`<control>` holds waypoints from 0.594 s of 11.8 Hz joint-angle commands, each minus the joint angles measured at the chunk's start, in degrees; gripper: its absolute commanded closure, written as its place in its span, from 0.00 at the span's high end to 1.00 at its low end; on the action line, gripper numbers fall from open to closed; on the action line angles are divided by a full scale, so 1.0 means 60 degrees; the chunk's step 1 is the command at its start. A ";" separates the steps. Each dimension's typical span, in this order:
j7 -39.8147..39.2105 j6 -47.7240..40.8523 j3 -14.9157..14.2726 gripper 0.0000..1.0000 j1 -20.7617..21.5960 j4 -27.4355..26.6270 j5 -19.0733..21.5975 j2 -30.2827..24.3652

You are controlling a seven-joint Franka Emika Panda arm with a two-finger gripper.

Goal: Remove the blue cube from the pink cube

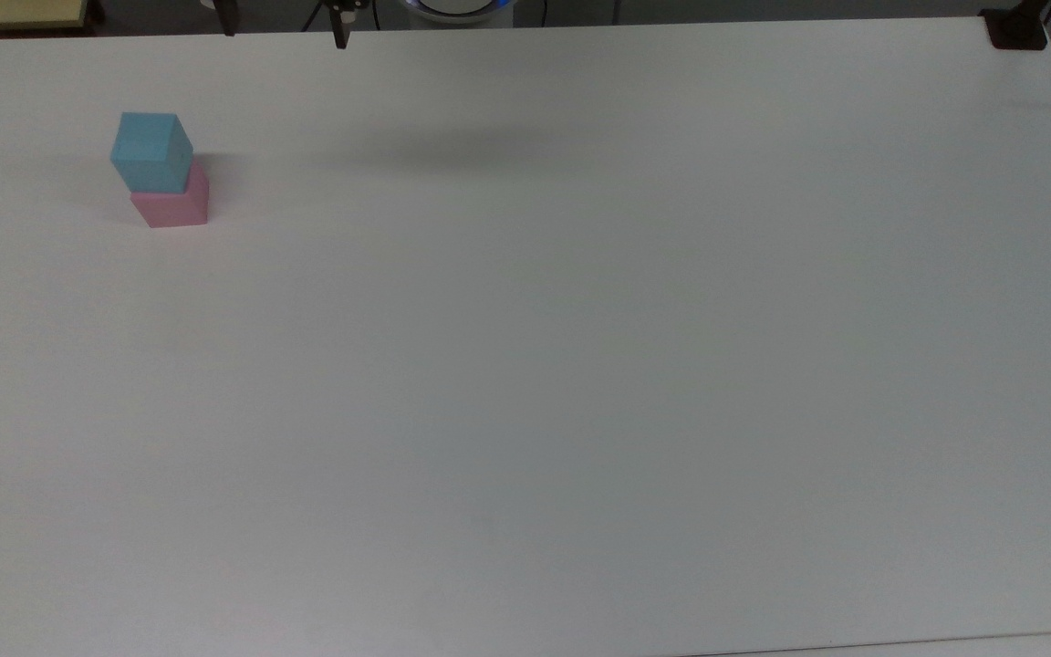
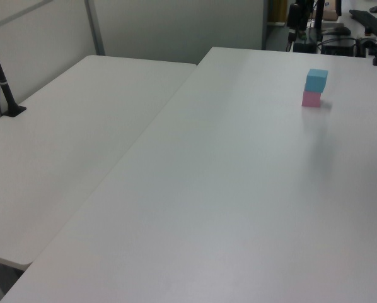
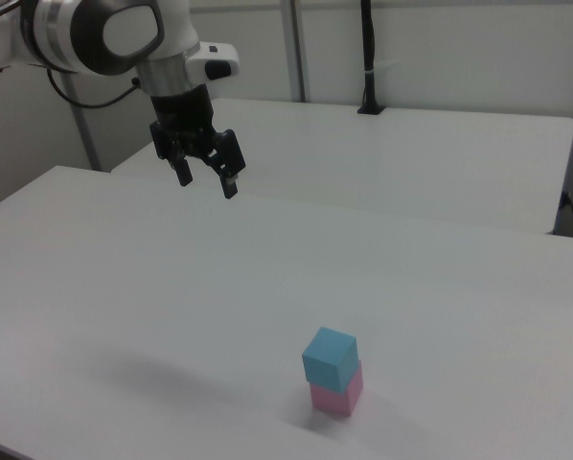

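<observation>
The white table (image 1: 580, 365) is spreading under me across the top view, and a second white table (image 2: 69, 145) is butting against it along the left view's left. My arm (image 3: 95, 34) is reaching in from about ten o'clock in the right view, and my gripper (image 3: 208, 180) is hanging in the air well above the tabletop, pointing down with its two dark fingers (image 3: 230, 182) spread wide apart and gripping nothing. In the top view the tips of those fingers are poking in at the upper edge, near eleven o'clock, and a soft shadow is lying on the table below them. The blue cube (image 1: 150, 151) is sitting on top of the pink cube (image 1: 171, 204), turned a little so its corners are not lining up with the ones beneath. The stack is standing at about ten o'clock in the top view, at about two o'clock in the left view, where I am seeing blue (image 2: 316, 79) over pink (image 2: 311, 99), and at about five o'clock in the right view, blue (image 3: 330, 356) over pink (image 3: 338, 394). The stack is resting well apart from my gripper. A black post (image 3: 367, 57) is rising from the far table in the right view at about one o'clock.
</observation>
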 commanded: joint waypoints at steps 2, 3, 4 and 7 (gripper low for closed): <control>0.0028 -0.0311 -0.0002 1.00 0.0020 0.0178 0.0081 -0.0024; 0.0028 -0.0341 -0.0002 1.00 0.0034 0.0178 0.0081 -0.0024; 0.0028 -0.0370 -0.0002 1.00 0.0020 0.0178 0.0081 -0.0024; 0.0013 -0.0443 -0.0016 1.00 0.0005 0.0178 0.0081 -0.0024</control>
